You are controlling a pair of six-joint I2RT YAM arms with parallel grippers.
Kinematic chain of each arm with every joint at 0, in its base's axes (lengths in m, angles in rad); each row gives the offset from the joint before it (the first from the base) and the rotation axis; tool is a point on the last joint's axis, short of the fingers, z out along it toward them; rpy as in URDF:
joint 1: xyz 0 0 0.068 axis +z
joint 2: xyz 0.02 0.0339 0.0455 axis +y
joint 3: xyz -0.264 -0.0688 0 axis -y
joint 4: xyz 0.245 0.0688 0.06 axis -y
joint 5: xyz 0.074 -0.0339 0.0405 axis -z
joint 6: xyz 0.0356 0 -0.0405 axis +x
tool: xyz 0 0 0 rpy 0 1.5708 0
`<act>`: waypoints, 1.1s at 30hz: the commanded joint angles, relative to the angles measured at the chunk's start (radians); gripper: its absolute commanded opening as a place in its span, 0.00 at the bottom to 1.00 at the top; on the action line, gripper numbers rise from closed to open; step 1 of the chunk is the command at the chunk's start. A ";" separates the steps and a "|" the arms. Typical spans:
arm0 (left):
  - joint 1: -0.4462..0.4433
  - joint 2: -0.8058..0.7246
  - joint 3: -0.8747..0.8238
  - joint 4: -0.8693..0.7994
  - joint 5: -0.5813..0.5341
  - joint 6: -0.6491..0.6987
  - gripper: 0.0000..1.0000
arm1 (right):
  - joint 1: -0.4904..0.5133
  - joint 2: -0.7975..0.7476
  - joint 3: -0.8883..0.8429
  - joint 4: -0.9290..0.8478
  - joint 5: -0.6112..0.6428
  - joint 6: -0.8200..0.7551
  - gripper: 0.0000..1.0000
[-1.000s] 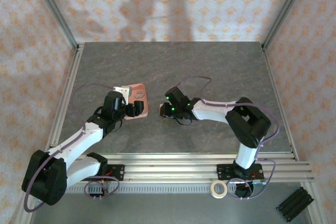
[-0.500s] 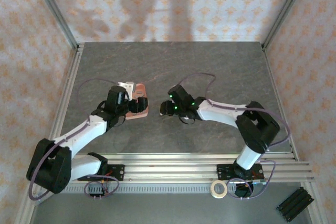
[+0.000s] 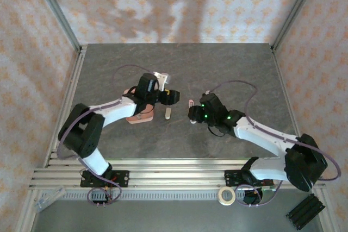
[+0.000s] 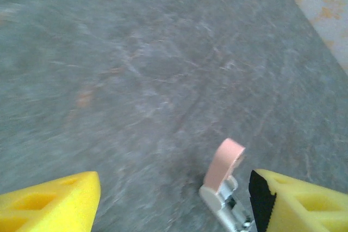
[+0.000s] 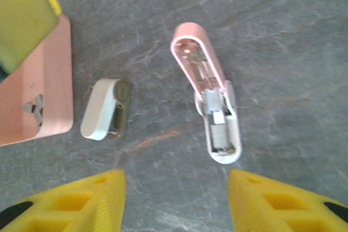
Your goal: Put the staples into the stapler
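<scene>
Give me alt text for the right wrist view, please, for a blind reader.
An opened pink and white stapler lies on the grey table, ahead of the open right claw. To its left lie a small white piece and a salmon-pink tray holding staples.

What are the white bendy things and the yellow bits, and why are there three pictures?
These are two robot arms fixed to a grey table: the left arm and the right arm. Each ends in a gripper, a pincer with two yellow fingers. One picture is from a camera up high, looking down at both arms. The other two come from little cameras on the wrists, so each pincer's own fingers poke in at the bottom. On the table lie a tiny pink and white stapler, flipped open, a small white piece, and a pink tray holding grey staples. The left gripper and the right gripper are both open and hold nothing. The job is to put the staples into the stapler.
</scene>
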 commanded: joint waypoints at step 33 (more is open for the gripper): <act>-0.175 0.225 0.157 0.018 0.387 0.122 0.67 | -0.001 -0.148 -0.054 -0.154 0.152 0.026 0.51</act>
